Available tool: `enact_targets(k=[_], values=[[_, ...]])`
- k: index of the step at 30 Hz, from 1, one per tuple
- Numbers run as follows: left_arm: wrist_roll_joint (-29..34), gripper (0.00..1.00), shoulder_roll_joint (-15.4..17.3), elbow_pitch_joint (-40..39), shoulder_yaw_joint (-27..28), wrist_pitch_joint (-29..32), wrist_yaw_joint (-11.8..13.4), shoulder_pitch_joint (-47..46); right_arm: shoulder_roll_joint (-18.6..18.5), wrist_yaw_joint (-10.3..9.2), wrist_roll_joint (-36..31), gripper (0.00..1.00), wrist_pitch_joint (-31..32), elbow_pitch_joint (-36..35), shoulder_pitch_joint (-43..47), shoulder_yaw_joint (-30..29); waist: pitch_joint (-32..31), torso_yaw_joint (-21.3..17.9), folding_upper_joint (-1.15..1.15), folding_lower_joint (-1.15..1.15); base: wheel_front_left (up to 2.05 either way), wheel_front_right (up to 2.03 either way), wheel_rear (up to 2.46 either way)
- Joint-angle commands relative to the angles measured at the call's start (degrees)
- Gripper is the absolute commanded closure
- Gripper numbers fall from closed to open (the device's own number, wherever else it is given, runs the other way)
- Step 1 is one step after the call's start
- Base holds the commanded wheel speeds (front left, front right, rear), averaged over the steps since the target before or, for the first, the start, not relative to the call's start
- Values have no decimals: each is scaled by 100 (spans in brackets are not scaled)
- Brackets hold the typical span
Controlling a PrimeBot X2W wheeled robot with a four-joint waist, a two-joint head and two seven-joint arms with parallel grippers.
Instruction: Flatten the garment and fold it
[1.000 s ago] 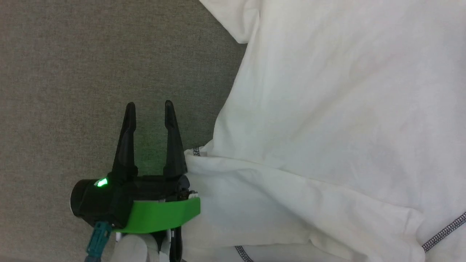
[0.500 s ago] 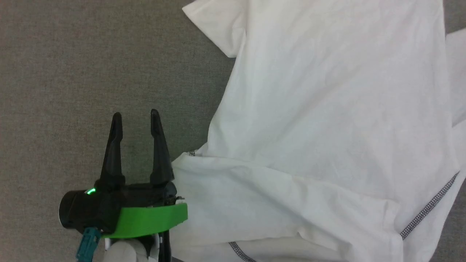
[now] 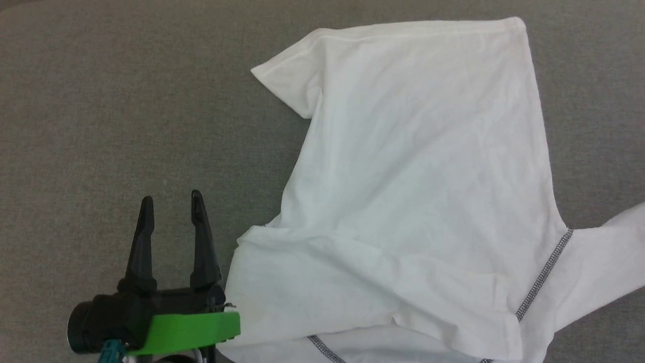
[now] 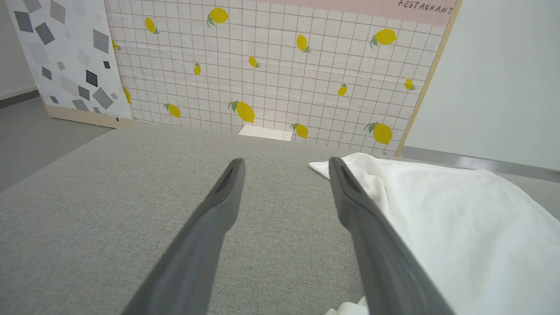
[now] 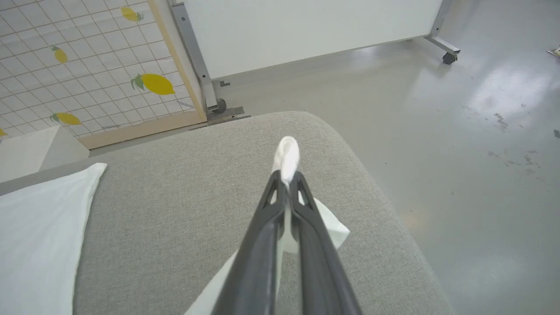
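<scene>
Two tools: my left tool (image 3: 171, 197) gapes empty just left of the shirt (image 3: 418, 176) spread on the grey counter (image 3: 126, 101); my right tool (image 5: 286, 177) is clamped on its cloth. Lemon-print panel (image 4: 271, 65) stands beyond. Head camera has drawn back since.

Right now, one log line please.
left gripper: open, beside garment | right gripper: shut on garment | garment: creased, on grey surface

One garment (image 3: 418, 176); two finger pairs: left fingers (image 3: 203, 244), right fingers (image 5: 258, 253); one lemon-print panel (image 4: 271, 65).
</scene>
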Motion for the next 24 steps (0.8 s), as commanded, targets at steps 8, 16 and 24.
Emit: enact_targets(k=[8, 16, 24], values=[[-120, 0, 155, -51, 108, 56, -11, 398, 240, -9, -168, 100, 101, -309, 682, -870, -869, -193, 0, 0, 0, 0, 0], [-197, 0, 212, -152, 163, 146, 28, 633, 304, -9, -204, 100, 124, -531, 994, -1197, -1200, -209, 0, 0, 0, 0, 0], [-244, 0, 230, -209, 159, 196, 51, 703, 342, -9, 59, 100, 189, -1045, 969, -527, -1348, -224, 0, 0, 0, 0, 0]])
